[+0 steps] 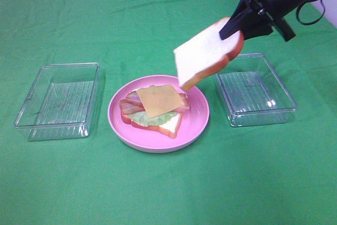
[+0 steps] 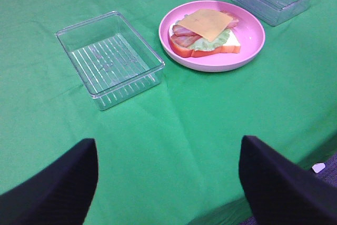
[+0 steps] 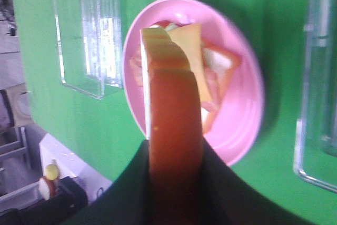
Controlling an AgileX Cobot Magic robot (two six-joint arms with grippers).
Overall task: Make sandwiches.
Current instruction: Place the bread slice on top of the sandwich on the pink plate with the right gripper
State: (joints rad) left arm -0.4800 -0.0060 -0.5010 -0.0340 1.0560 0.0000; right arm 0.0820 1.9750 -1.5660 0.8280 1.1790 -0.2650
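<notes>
**Top Slice Hanging Over a Waiting Sandwich**

The right gripper [image 1: 238, 23] is reaching in from the upper right of the overhead frame, its jaws clamped on the crust end of a bread slice [image 1: 206, 55]. The slice is hanging tilted, its long axis running from the gripper down and left, with its free corner dipping just over the far right rim of the pink plate [image 1: 199, 124]. Below and to the left of that corner, at the centre of the frame, the open sandwich [image 1: 155, 110] is lying on the plate: a bottom slice, lettuce, bacon strips and a square of cheese [image 1: 160, 100] on top. The held slice is apart from the stack, not yet touching it. Closing the sandwich is likely turning on carrying the slice further left and levelling it over the cheese.

The left gripper [image 2: 168, 180] is waiting with its fingers spread wide, holding nothing, well back from the plate. Clear trays are sitting at either side, one on the left [image 1: 59, 100] and one on the right [image 1: 255, 89]. The right arm is plainly the nearer one.
</notes>
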